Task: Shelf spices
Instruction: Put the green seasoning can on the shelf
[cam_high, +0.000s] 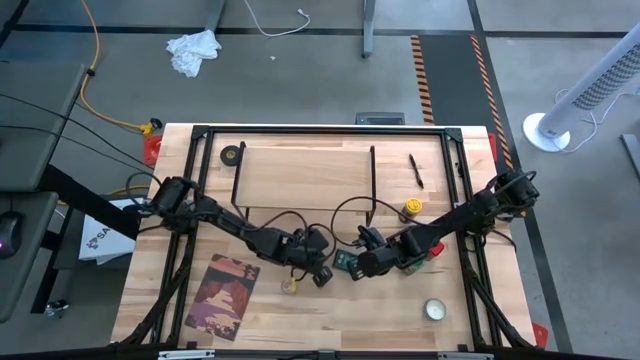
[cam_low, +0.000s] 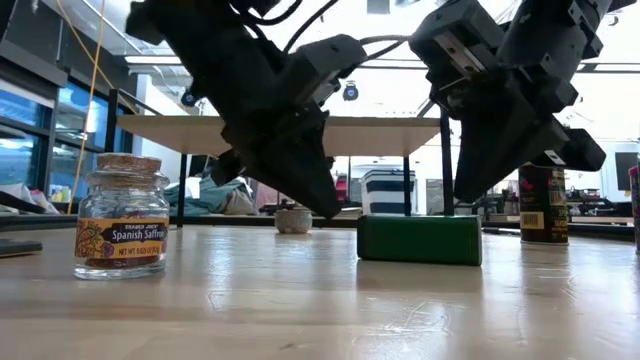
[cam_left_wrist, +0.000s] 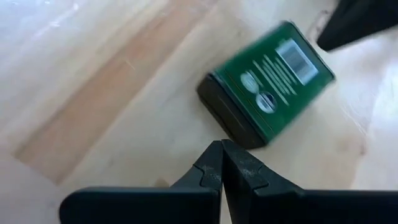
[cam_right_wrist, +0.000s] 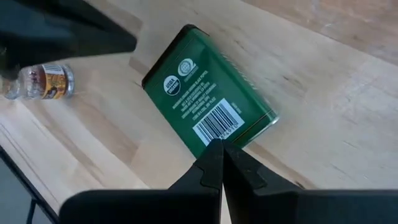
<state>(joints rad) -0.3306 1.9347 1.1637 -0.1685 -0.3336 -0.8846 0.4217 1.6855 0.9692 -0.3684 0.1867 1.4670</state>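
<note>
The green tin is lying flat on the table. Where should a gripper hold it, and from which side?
Judging by its pose, grip the green tin from above, across its two long narrow sides: it lies label-up, low and flat, and both shut grippers, left and right, flank its ends.

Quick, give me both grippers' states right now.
Left gripper: shut, holding nothing, tips beside the green tin lying flat.
Right gripper: shut, holding nothing, tips at the tin's other end.
</note>
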